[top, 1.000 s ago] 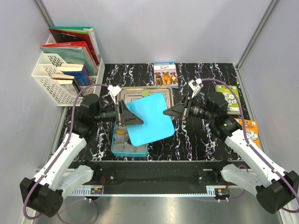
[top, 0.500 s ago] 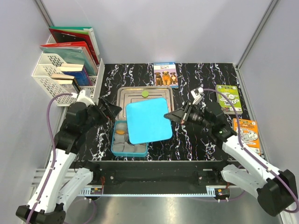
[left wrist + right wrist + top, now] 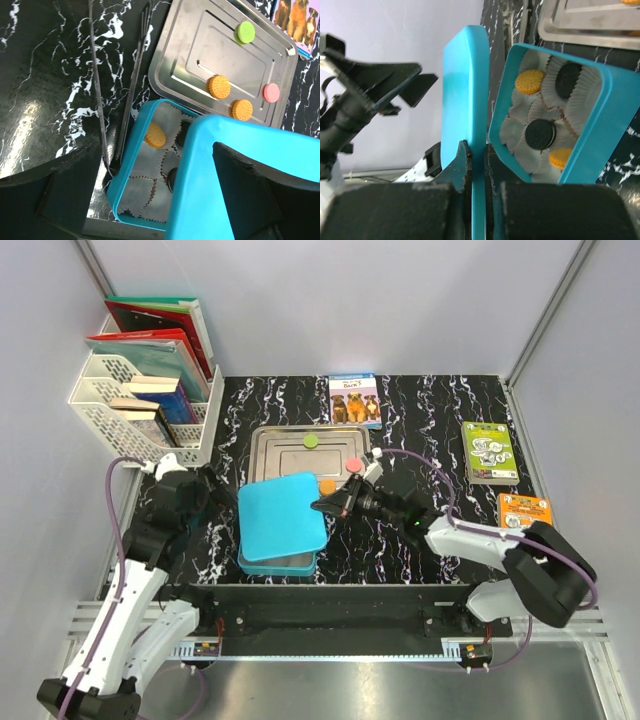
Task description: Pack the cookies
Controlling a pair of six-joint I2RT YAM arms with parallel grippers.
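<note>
The cookies are small flat discs. A green one [image 3: 311,440], a pink one [image 3: 354,466] and an orange one [image 3: 327,484] lie on the steel tray [image 3: 275,445]. The left wrist view shows two orange ones [image 3: 219,86] there. More orange [image 3: 530,81] and black [image 3: 540,133] cookies sit in grey paper cups inside the blue tin [image 3: 600,145]. My right gripper [image 3: 478,155] is shut on the edge of the blue lid [image 3: 282,517], held tilted over the tin [image 3: 285,563]. My left gripper [image 3: 205,490] is open, just left of the lid, touching nothing.
A white rack of books [image 3: 130,390] stands at the back left. A dog booklet [image 3: 354,400] lies behind the tray. A green booklet [image 3: 487,451] and an orange one [image 3: 525,512] lie at the right. Thin metal tongs [image 3: 97,85] lie left of the tray.
The left gripper let go of the lid and drew back to the left. The right gripper carried the lid left and toward the near edge, from over the tray to over the tin.
</note>
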